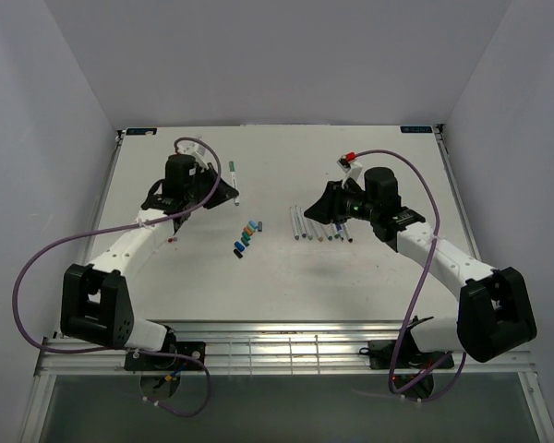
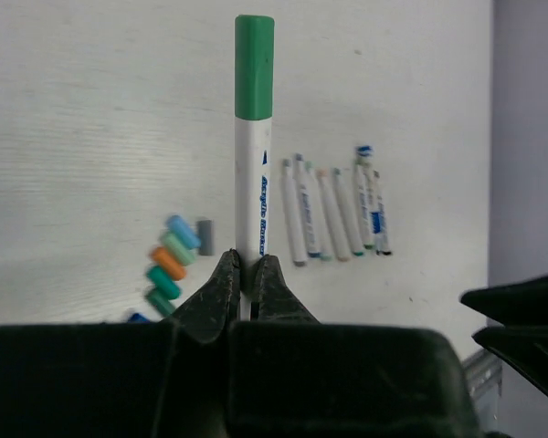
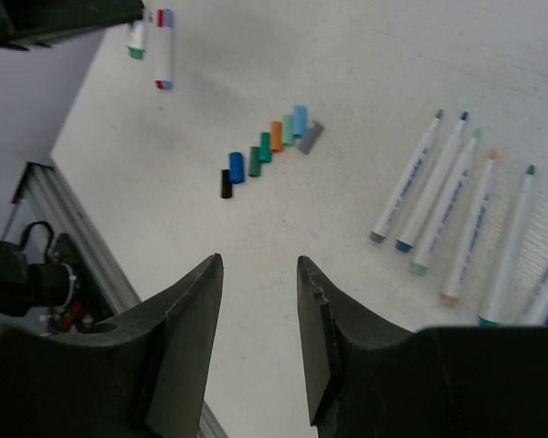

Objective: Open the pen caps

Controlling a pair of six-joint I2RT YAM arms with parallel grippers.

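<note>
One green-capped pen (image 2: 253,173) clamped in left gripper (image 2: 248,266)

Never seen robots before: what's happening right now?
Left gripper shut on green-capped pen, its cap on. Right gripper open, empty. Nothing blocking.

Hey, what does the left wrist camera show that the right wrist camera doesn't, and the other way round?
Only the left wrist view shows the grip up close: the left gripper is shut on the barrel of a white pen, with its green cap on and print readable on the barrel.

Only the right wrist view shows the right gripper up close, open with nothing between its fingers, plus the table's near edge.

Both show the loose caps in a row and the uncapped pens lying side by side.
</note>
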